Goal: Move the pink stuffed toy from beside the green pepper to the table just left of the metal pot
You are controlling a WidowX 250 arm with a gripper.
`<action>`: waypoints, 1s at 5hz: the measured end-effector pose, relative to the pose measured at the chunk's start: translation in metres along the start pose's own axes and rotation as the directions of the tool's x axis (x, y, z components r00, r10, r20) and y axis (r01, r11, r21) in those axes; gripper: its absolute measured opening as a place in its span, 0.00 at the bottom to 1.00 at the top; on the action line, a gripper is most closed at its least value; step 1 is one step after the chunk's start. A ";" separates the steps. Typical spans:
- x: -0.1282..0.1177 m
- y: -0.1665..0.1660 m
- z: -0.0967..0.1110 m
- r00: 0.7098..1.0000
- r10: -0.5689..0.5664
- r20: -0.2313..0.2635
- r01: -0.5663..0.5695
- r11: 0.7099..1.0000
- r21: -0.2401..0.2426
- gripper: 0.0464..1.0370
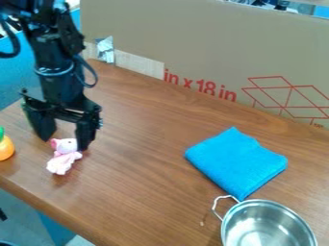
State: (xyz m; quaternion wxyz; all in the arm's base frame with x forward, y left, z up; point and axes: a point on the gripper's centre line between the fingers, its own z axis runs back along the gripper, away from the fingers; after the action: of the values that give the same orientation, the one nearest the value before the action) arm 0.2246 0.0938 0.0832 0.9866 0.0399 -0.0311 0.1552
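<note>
At the left of the camera view the black gripper (67,139) hangs low over the wooden table (145,158), its two fingers spread apart. A small pink plush toy (63,156) lies on the table just in front of it, its head close to the right finger. Whether that finger touches the toy I cannot tell. Further left, at the view's edge, sits an orange toy with a green top (6,145).
A folded blue cloth (236,162) lies on the table's right half. Below it, a metal pot (267,223) with a loop handle stands near the bottom right. A cardboard panel (199,43) runs along the table's back edge.
</note>
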 end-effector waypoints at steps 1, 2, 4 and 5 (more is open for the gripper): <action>-0.001 0.009 -0.013 0.999 0.024 -0.030 -0.024 1.000 -0.003 0.96; -0.003 0.011 -0.030 0.997 0.032 -0.077 -0.034 0.999 -0.030 0.96; 0.005 0.001 -0.051 0.997 0.041 -0.069 -0.048 0.994 -0.097 0.96; 0.003 0.004 -0.057 0.995 0.031 -0.090 -0.038 0.996 -0.077 0.91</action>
State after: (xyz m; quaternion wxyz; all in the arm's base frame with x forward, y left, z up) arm 0.2290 0.1033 0.0273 0.9849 -0.0064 0.0062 0.1728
